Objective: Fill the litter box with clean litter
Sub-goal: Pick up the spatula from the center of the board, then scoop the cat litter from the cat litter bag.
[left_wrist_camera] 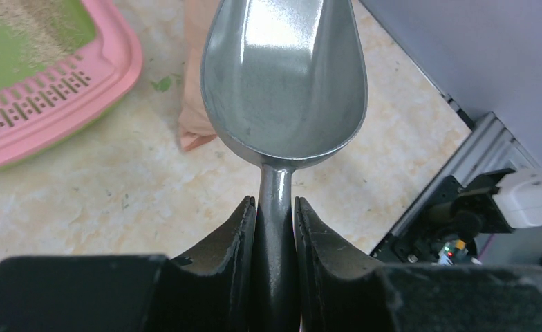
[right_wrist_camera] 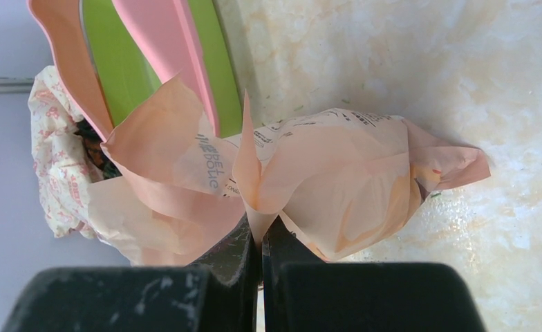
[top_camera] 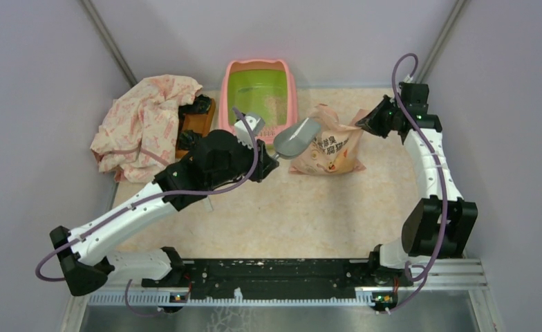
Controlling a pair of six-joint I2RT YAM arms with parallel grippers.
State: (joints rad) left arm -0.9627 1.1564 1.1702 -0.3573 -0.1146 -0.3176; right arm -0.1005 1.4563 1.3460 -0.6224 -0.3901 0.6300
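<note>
Bold Chinese lettering, too small to read, on peach bag [top_camera: 334, 152]

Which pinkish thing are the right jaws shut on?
The peach-pink bag with Chinese lettering, pinched at its top fold; the pink-rimmed, green-lined plastic litter box and the crumpled pink-patterned cloth are not gripped.

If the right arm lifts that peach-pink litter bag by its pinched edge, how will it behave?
Probably floppy: the peach-pink litter bag is creased and folds where the right gripper pinches it. It would likely sag, not rise flat. Its bulging body suggests weight that may strain the pinch.
</note>
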